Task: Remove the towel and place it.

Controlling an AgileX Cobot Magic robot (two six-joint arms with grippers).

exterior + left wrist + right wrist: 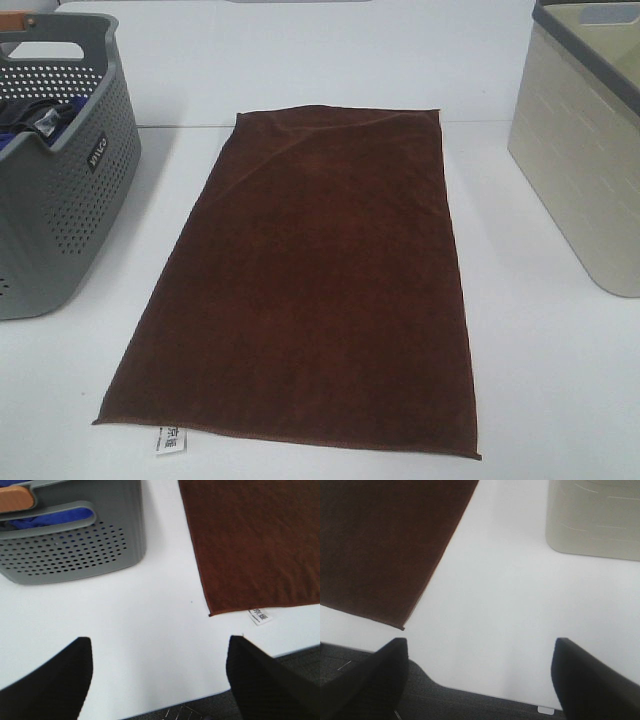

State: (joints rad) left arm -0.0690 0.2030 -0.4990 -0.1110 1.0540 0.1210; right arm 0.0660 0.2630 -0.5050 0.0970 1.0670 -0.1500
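Observation:
The towel (310,280) lies spread flat on the white table, dark reddish-brown, with a small white tag (169,440) at its near left corner. Neither gripper shows in the exterior high view. In the left wrist view the towel (255,545) and its tag (260,616) lie ahead of my left gripper (160,675), which hangs open over bare table near the front edge. My right gripper (480,675) is open too, above the table's front edge, with the towel's near right corner (402,626) just ahead of one finger. Nothing is held.
A grey perforated basket (60,200) with dark and blue items stands at the left, also seen as the basket (70,555) in the left wrist view. A beige bin (585,150) stands at the right. Grey floor shows beyond the table's front edge (485,692).

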